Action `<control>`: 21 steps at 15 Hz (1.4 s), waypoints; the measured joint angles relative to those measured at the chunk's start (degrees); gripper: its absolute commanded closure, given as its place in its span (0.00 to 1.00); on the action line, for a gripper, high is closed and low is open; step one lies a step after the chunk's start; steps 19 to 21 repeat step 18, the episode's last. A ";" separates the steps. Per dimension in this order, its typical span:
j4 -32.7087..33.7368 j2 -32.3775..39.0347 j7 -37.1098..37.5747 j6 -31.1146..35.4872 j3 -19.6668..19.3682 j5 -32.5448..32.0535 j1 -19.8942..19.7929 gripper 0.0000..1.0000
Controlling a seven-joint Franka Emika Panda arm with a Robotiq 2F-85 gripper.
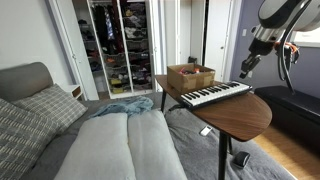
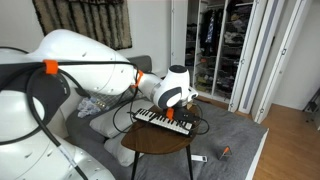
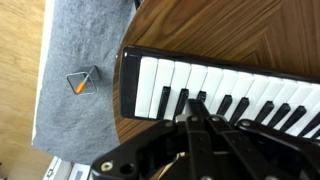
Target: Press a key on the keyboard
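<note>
The keyboard (image 1: 214,94) lies on the round wooden table (image 1: 240,115), slim with white and black keys; it also shows in an exterior view (image 2: 162,120). In the wrist view its end with white and black keys (image 3: 230,85) fills the upper right. My gripper (image 1: 244,68) hangs well above the keyboard's end near the table edge. In the wrist view the fingers (image 3: 193,104) are pressed together, empty, over the black keys near that end. The tips do not touch a key.
A brown cardboard box (image 1: 190,76) stands on the table behind the keyboard. A bed with pillows (image 1: 100,140) adjoins the table. A small orange and grey object (image 3: 82,82) lies on the grey rug below. A dark bench (image 1: 297,105) stands beyond the table.
</note>
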 measured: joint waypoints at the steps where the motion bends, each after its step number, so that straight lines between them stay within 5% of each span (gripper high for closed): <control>1: -0.08 -1.09 0.09 -0.88 0.10 -0.19 -0.12 0.60; 10: -2.37 -8.15 0.76 -4.20 0.57 -0.52 -0.76 0.01; 21: -3.82 -11.17 0.97 -4.21 0.51 -0.52 -0.70 0.00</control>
